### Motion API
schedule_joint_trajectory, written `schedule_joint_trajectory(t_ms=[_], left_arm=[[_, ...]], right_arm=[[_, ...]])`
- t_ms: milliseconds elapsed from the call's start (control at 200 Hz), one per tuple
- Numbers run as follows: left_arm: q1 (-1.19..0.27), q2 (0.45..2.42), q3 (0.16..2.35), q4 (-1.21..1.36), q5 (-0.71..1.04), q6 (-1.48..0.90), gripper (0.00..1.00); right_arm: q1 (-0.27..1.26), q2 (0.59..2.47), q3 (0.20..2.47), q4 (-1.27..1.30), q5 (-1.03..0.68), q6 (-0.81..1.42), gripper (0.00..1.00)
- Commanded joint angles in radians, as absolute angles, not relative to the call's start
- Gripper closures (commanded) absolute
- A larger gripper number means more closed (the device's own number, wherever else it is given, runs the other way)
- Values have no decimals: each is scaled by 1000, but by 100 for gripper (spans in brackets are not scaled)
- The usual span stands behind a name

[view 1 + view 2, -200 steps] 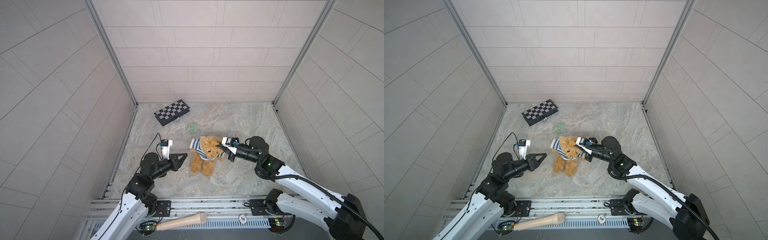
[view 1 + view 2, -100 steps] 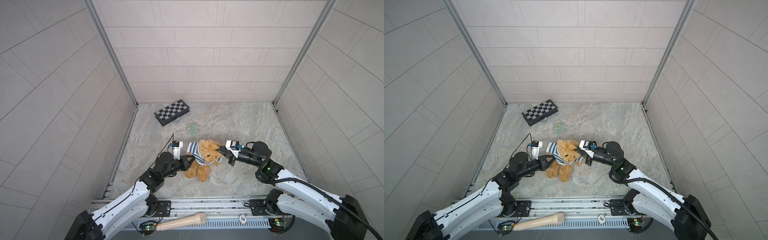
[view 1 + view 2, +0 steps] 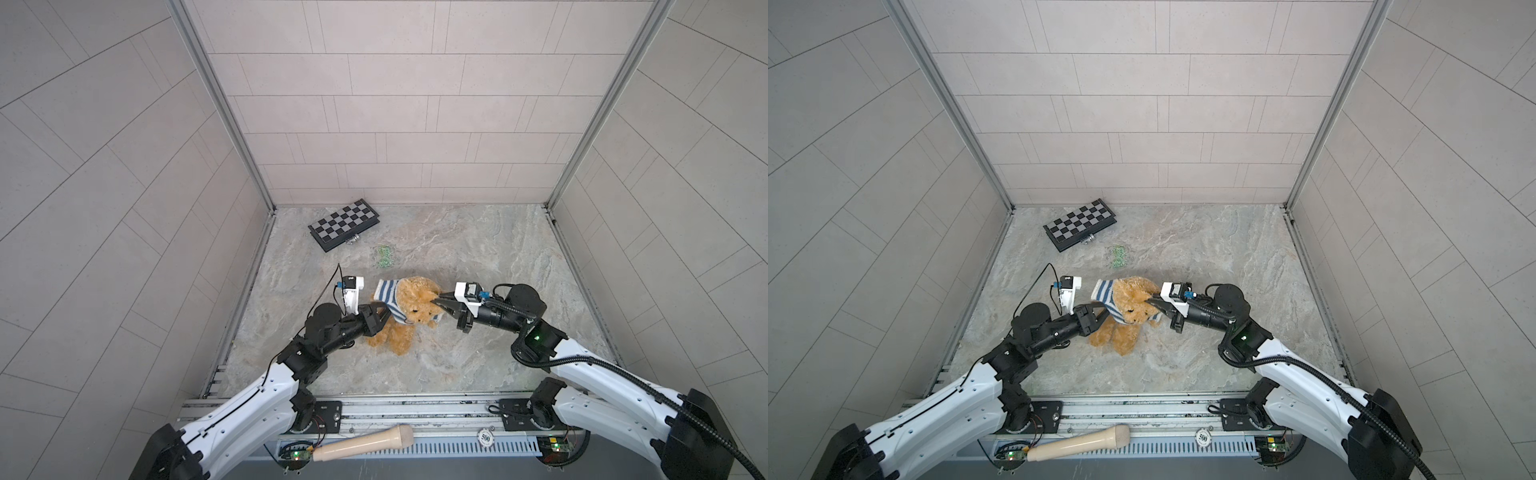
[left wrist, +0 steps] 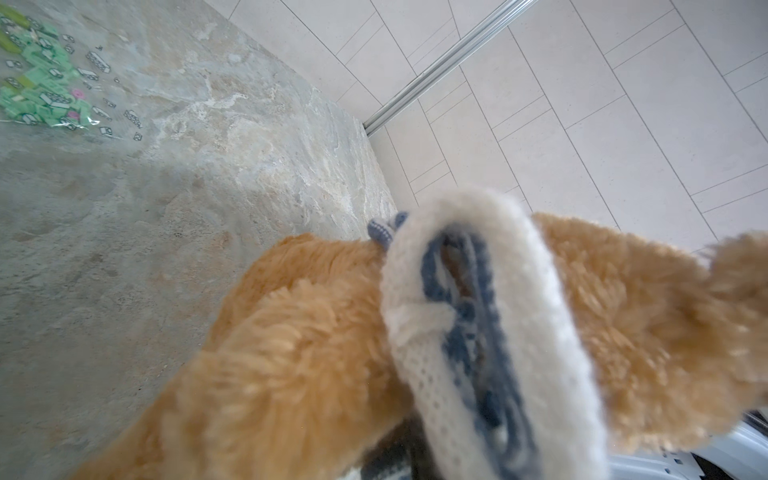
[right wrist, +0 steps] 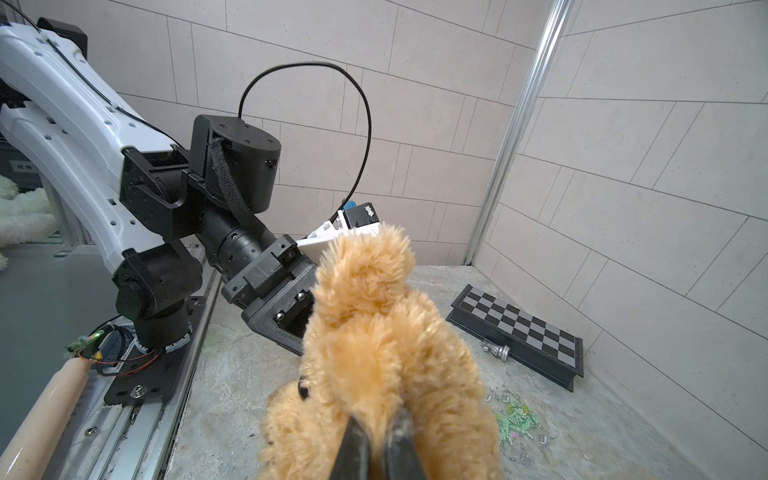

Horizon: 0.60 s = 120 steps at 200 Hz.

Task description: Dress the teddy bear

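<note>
I see one fluffy golden-brown plush teddy bear (image 3: 409, 301), one blue-white striped knit sweater (image 3: 385, 292) at its neck. Right gripper (image 3: 436, 302) pinching bear's head; left gripper (image 3: 385, 316) at sweater, grip unclear.

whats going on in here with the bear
Two robot arms are dressing a teddy bear on the stone table. The right claw is shut on fur at the bear's head. The left claw is at the blue-and-white striped sweater, which sits bunched around the bear's neck; the bear hides its grip. The legs are bare.
</note>
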State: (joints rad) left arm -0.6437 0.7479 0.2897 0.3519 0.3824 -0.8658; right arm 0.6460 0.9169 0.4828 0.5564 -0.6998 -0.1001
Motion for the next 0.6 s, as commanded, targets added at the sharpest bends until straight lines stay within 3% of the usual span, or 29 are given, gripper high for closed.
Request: schedule_joint_trajectory(t_ms=[0,290,596], left_arm=[[-647,718,323,410,411,-876,63],[-648,664,367,321,400,-853,53],[-647,663,383,328,399,-849,55]], right_arm=[[649,898,474,619,-733,-119,100],[649,889,460,648,-756,-127,100],[649,887,455,674,-775,-114,100]])
